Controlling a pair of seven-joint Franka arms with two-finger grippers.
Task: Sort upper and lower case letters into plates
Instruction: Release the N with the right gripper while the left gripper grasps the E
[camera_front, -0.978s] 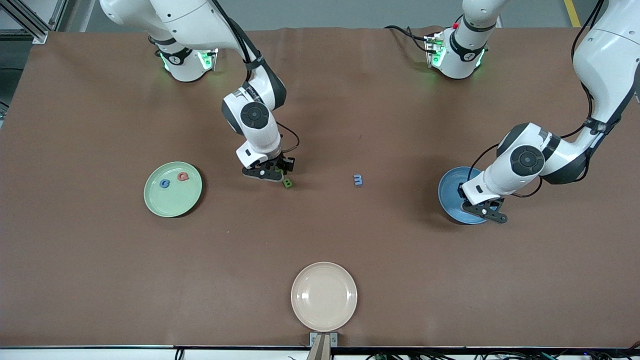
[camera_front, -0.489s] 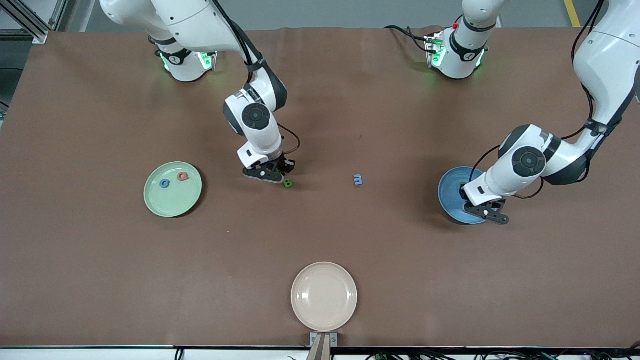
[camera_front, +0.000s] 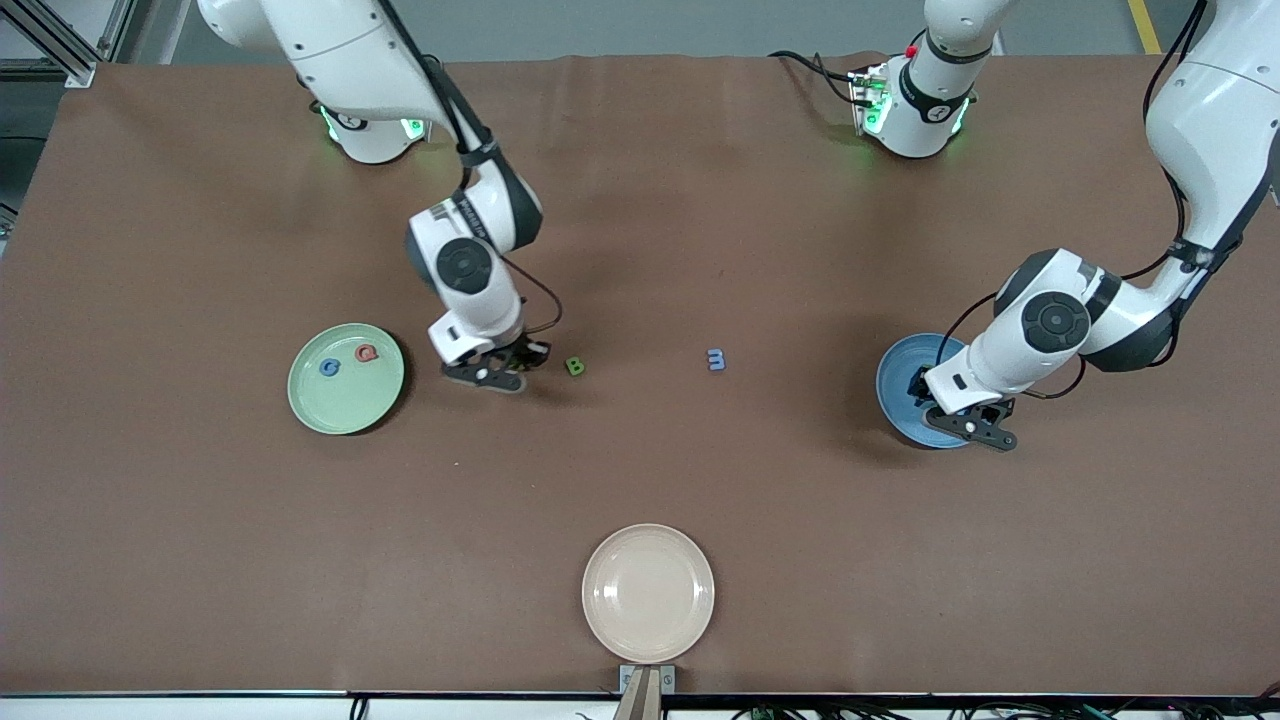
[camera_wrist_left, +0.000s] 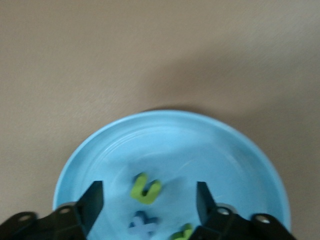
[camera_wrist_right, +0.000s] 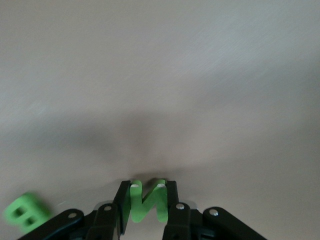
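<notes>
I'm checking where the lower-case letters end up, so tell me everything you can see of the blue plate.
The blue plate is round and shallow with a low raised rim, smooth and glossy like plastic. It lies flat on the brown table at the left arm's end. The left hand hangs open just above it. In the left wrist view three small letters lie in it: a green one, a blue x-shaped one and another green one, partly hidden.

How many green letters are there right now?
4: a B on the bare table, an N gripped in the right claw, and two in the blue plate. Others may be hidden.
</notes>
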